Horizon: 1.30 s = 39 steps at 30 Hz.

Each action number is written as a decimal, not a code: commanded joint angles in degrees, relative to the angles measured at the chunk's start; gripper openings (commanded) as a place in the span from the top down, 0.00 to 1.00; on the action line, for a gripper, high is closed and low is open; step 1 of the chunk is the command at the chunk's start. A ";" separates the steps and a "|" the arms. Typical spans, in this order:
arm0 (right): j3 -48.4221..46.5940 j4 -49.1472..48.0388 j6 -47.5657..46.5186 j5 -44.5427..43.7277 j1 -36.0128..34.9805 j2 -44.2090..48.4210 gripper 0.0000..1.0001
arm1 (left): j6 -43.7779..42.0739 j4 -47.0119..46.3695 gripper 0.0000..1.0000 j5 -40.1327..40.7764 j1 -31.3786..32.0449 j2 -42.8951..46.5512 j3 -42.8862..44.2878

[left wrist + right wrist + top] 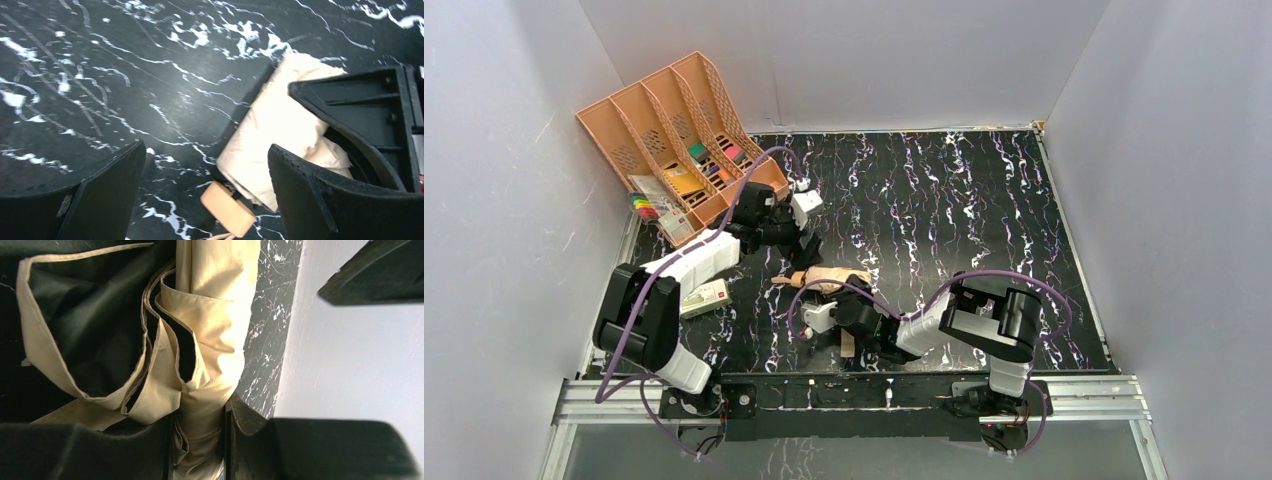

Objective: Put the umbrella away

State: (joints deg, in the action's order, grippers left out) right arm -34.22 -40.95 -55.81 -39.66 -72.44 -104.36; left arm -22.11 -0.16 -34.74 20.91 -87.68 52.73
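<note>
The umbrella [826,279] lies on the black marbled table near the middle, its pale tan fabric bunched. My right gripper [850,293] is shut on a fold of the fabric; the right wrist view shows the fingers [150,445] pinching the cloth [215,325] between them. My left gripper [808,244] hovers open just behind the umbrella. In the left wrist view the wide jaws [205,155] stand over the table, with the folded fabric [280,120] by the right finger and the short tan handle [227,209] between the fingers, untouched.
A peach-orange divided file tray [674,130] holding small items leans at the back left. A white boxy object [704,297] lies by the left arm. A tan strip [847,345] lies near the front edge. Grey walls surround the table.
</note>
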 commanded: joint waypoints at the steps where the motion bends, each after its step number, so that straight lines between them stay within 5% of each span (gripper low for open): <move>1: 3.69 14.08 0.18 13.61 -1.64 -3.97 0.72 | -7.33 8.37 0.10 -1.85 3.07 0.70 -0.97; 10: 4.69 15.19 0.37 14.70 -1.95 -2.46 0.73 | -15.48 9.63 0.10 -0.41 5.55 4.93 -7.04; 20: 4.42 15.63 1.15 14.35 -2.61 -2.58 0.73 | -11.28 14.95 0.13 -8.37 6.11 -7.43 2.52; 25: 4.34 15.96 2.31 14.54 -2.61 -2.06 0.73 | -13.73 21.57 0.16 -4.87 7.46 -11.16 4.71; 31: 3.97 16.12 3.23 14.70 -2.61 -0.75 0.72 | -15.41 22.95 0.33 1.24 8.76 -11.84 4.15; 39: 2.13 17.59 5.01 14.47 -2.59 1.71 0.67 | -13.64 22.60 0.67 7.38 9.94 -12.63 3.36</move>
State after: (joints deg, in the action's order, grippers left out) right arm -33.41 -38.72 -55.64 -34.98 -73.25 -101.67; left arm -36.97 19.90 -33.65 30.39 -99.00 56.75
